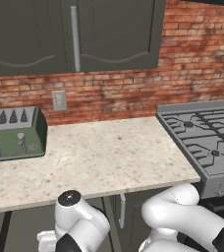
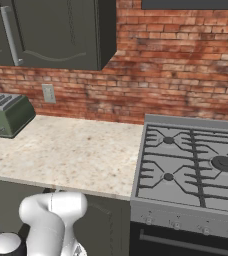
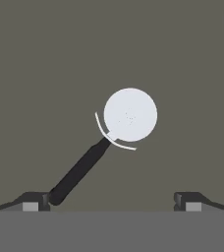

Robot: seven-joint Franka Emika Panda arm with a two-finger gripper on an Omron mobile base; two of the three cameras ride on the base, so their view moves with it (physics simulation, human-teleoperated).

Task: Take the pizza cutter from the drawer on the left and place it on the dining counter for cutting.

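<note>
Gripper (image 3: 112,202) is standing w/ jaws spread wide, holding nothing. Pizza cutter (image 3: 109,138) is lying flat on the grey drawer (image 3: 45,74) floor, just ahead of the jaws & between them. Its round pale blade is sitting ahead of the gap's middle; black handle is slanting back toward the left fingertip (image 3: 35,202), its end just beside that tip. Right fingertip is standing well apart from the tool.

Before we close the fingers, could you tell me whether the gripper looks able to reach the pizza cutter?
Probably yes: the gripper is open above the pizza cutter, nothing lies between them, though the handle sits near one fingertip.
</note>
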